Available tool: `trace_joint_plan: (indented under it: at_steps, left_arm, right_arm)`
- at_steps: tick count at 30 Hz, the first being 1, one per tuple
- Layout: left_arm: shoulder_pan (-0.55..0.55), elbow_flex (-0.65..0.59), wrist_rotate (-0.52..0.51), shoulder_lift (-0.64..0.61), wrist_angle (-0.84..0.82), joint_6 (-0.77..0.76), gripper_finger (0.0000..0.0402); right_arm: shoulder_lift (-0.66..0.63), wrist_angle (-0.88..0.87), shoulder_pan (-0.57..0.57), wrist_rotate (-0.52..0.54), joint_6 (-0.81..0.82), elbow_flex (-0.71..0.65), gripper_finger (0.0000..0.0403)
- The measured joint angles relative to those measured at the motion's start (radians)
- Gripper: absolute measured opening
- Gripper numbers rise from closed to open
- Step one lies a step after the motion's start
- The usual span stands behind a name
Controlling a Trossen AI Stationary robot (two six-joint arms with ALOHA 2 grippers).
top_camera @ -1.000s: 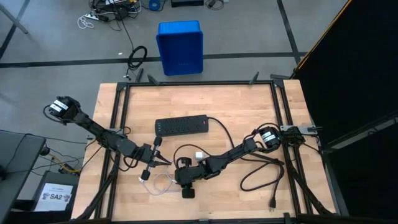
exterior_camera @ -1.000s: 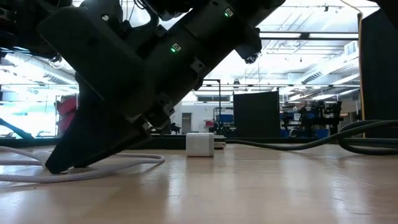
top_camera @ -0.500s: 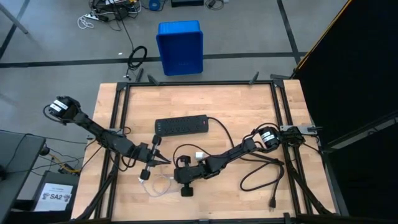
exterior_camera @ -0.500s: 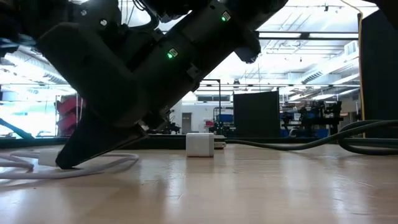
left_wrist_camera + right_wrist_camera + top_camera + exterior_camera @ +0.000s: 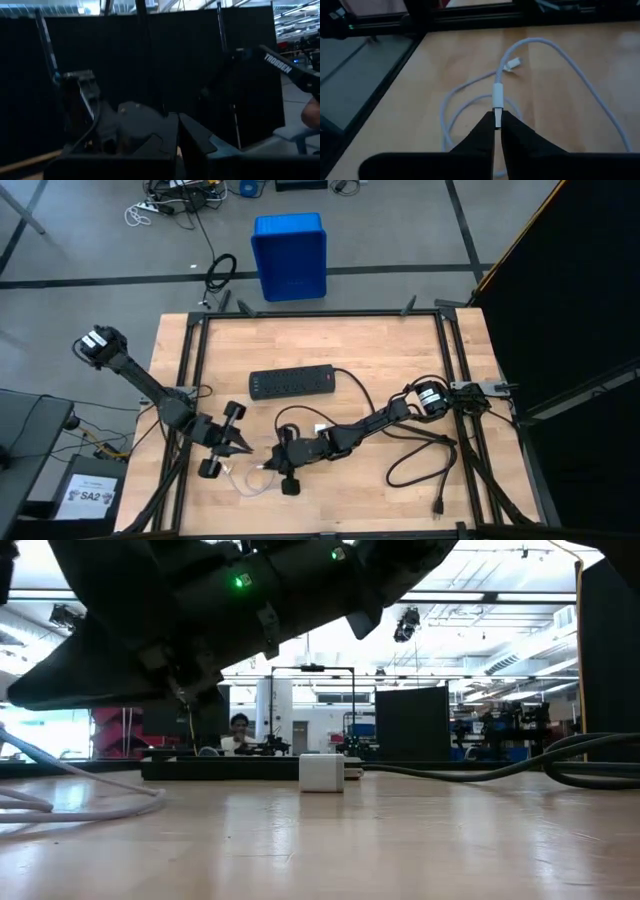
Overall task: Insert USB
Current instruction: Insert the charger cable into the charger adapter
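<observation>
High view: the right arm stretches from the table's right edge leftward and low across the wooden table (image 5: 400, 360); the right gripper (image 5: 268, 463) sits near the front, left of centre, over the USB (image 5: 250, 483), a thin whitish cable looped on the boards; the left arm bends in from the left edge, its left gripper (image 5: 243, 448) pointing right, just beside the right gripper; a black power strip (image 5: 292, 384) lies farther back with its thick cord (image 5: 420, 450) curling away right; a small white cube (image 5: 320, 430) sits by the right arm; a blue bin (image 5: 290, 255) stands on the floor beyond the table.

Low view: dark arm housing with a green light fills the upper left, raised off the table; the USB's pale loops (image 5: 80, 808) lie at far left; the cube (image 5: 321, 772) stands mid-table, the strip (image 5: 220, 769) behind it.

Left wrist view: the fingers (image 5: 200, 142) look drawn together, with only a thin gap; "TROSSEN" reads on an arm at far right.

Right wrist view: the right gripper (image 5: 496, 131) is pinched on the USB's white plug (image 5: 498, 102), held upright between the dark tips; the cable (image 5: 560, 60) arcs off over smooth pale wood; a second plug end (image 5: 512, 63) lies farther on.
</observation>
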Motion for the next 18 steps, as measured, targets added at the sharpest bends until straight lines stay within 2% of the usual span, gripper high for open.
trace_joint_plan:
  at_steps: [5, 8, 11, 14, 18]
  left_arm:
    - [-0.084, 0.000, -0.146, -0.031, -0.054, 0.051, 0.0000]
    - [-0.115, 0.000, -0.191, -0.031, -0.056, 0.067, 0.0000]
    - [-0.125, 0.000, -0.231, -0.031, -0.056, 0.068, 0.0000]
    - [-0.126, 0.000, -0.303, -0.030, -0.064, 0.057, 0.0000]
    - [-0.113, 0.000, -0.422, -0.028, -0.105, -0.026, 0.0000]
  right_arm:
    - [-0.030, 0.040, -0.021, -0.013, -0.022, -0.023, 0.0000]
    - [-0.105, 0.133, -0.032, -0.011, -0.035, -0.117, 0.0000]
    - [-0.208, 0.250, -0.044, 0.017, -0.042, -0.267, 0.0000]
    - [-0.299, 0.465, -0.051, 0.058, -0.047, -0.457, 0.0000]
    - [-0.369, 0.871, -0.049, 0.140, -0.092, -0.680, 0.0000]
